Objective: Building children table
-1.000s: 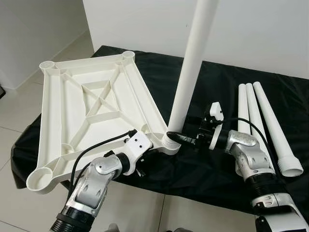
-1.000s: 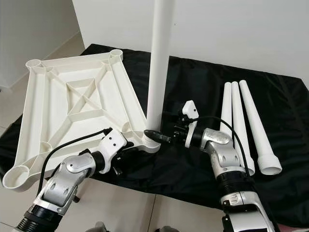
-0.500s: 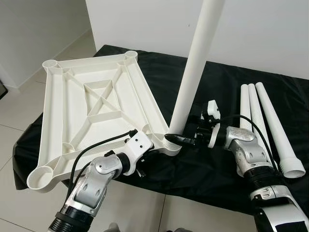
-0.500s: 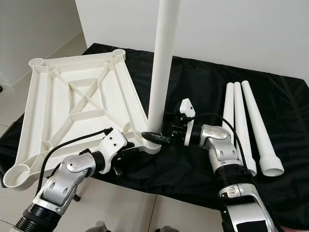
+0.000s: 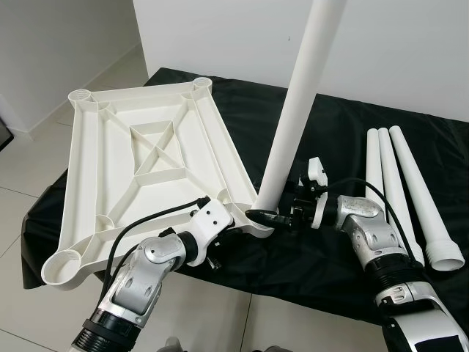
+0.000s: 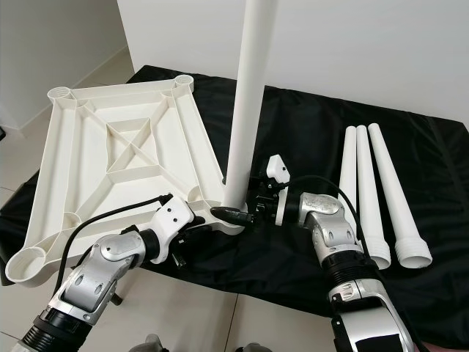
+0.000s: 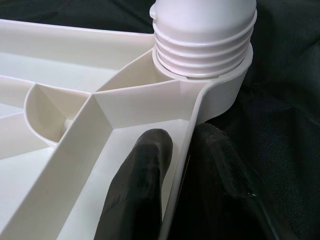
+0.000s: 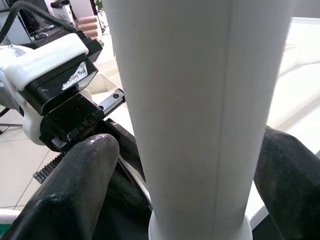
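Observation:
The white plastic tabletop (image 5: 146, 158) lies upside down on the black-covered table, ribs facing up. One white table leg (image 5: 293, 117) stands nearly upright in the near right corner socket (image 7: 215, 85), with its threads still showing above the rim. My left gripper (image 7: 182, 165) is shut on the tabletop's rim just beside that socket, one finger inside and one outside. My right gripper (image 8: 185, 150) is open around the leg's lower end, one black finger (image 8: 80, 190) on each side of it. A narrow gap shows at the near finger.
Three loose white legs (image 5: 399, 191) lie side by side on the black cloth (image 5: 330, 257) to the right. The tabletop overhangs the table's left and front edges. Tiled floor lies below and a white wall stands behind.
My right gripper has slid further in toward the leg, so its fingers now reach past the leg's base. The left gripper keeps its hold on the rim. The camera has shifted slightly.

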You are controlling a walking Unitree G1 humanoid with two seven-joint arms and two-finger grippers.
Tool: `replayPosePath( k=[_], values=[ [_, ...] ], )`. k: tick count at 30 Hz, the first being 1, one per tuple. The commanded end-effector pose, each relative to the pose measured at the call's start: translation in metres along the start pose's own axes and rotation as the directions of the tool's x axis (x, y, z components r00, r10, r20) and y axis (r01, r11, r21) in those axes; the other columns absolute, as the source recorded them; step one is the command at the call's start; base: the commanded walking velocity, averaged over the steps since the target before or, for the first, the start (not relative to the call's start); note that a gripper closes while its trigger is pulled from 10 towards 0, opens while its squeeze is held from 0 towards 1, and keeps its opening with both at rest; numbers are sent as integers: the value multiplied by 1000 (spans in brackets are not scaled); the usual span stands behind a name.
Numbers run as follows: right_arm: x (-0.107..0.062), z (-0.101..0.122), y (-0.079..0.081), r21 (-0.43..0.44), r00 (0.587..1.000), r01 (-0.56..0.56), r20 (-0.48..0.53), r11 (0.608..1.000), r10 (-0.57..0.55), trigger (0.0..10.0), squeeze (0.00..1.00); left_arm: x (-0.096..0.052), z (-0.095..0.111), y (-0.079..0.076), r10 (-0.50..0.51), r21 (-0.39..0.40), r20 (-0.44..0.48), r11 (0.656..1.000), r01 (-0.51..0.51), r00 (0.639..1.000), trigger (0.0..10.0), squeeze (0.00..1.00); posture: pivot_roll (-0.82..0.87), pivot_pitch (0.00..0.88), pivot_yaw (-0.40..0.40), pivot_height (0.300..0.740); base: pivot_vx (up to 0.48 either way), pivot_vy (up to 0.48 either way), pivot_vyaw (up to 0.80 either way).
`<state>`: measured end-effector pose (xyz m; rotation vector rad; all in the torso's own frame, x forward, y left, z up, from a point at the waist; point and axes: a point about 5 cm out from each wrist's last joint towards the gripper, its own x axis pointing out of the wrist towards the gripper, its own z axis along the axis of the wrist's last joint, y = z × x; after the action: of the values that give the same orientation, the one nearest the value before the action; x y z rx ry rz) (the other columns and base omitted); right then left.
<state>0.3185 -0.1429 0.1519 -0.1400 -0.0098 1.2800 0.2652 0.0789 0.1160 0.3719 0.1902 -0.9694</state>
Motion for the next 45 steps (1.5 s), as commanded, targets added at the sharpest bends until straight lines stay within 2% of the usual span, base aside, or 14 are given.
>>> replayPosePath(
  k=[1,17,20,24,25,26,31,34,35,39,40,41,43,45],
  values=[
    [0,-1,-1,-1,1000,-3,0,1000,3,10000,0,3,-4,-8,-75,-4,-27,997,75,997,10000,0,-16,0,-7,740,0,0,0],
    [-4,0,-6,5,1000,22,5,1000,-22,10000,0,3,-6,-8,-77,-7,-38,997,76,996,10000,0,-19,0,-6,740,0,0,0],
    [-5,1,-6,9,1000,19,11,1000,-19,4745,0,3,-6,-9,-79,-9,-37,997,78,996,10000,0,-21,0,-6,740,0,0,0],
    [-4,1,-5,15,1000,12,17,1000,-13,5176,0,3,-5,-9,-78,-10,-34,997,78,996,10000,0,-22,0,-7,740,0,0,0],
    [-4,1,-5,16,1000,12,18,1000,-13,6078,0,4,-5,-9,-78,-10,-33,997,78,996,10000,0,-22,0,-8,740,0,0,0],
    [-4,1,-4,18,1000,8,19,1000,-8,8627,0,4,-5,-9,-78,-11,-32,997,78,996,10000,0,-22,0,-7,740,0,0,0],
    [-3,0,-4,22,1000,7,19,1000,-7,10000,0,4,-4,-10,-80,-12,-30,997,79,996,10000,0,-21,0,-8,740,0,0,0],
    [-3,0,-4,26,1000,6,20,1000,-7,10000,0,4,-4,-10,-81,-11,-31,997,81,996,10000,0,-20,0,-7,740,0,0,0],
    [-3,0,-3,28,1000,6,21,1000,-7,8549,0,4,-4,-10,-81,-11,-31,997,81,996,10000,0,-20,0,-8,740,0,0,0],
    [-3,-1,-3,31,1000,7,24,1000,-7,8941,0,4,-4,-10,-80,-12,-32,997,80,996,10000,0,-21,0,-8,740,0,0,0],
    [-3,-1,-3,30,1000,6,23,1000,-7,7490,0,4,-4,-10,-80,-12,-31,997,80,996,10000,0,-21,0,-8,740,0,0,0],
    [-3,-1,-3,30,1000,6,22,1000,-7,7490,0,4,-4,-10,-81,-13,-31,997,80,996,10000,0,-21,0,-8,740,0,0,0],
    [-3,-1,-3,30,1000,7,20,1000,-8,9569,0,4,-4,-10,-81,-12,-31,997,81,996,10000,0,-22,0,-8,740,0,0,0],
    [-3,-1,-3,30,1000,7,19,1000,-8,9569,0,4,-4,-10,-81,-12,-31,997,81,996,10000,0,-22,0,-8,740,0,0,0]
  ],
)
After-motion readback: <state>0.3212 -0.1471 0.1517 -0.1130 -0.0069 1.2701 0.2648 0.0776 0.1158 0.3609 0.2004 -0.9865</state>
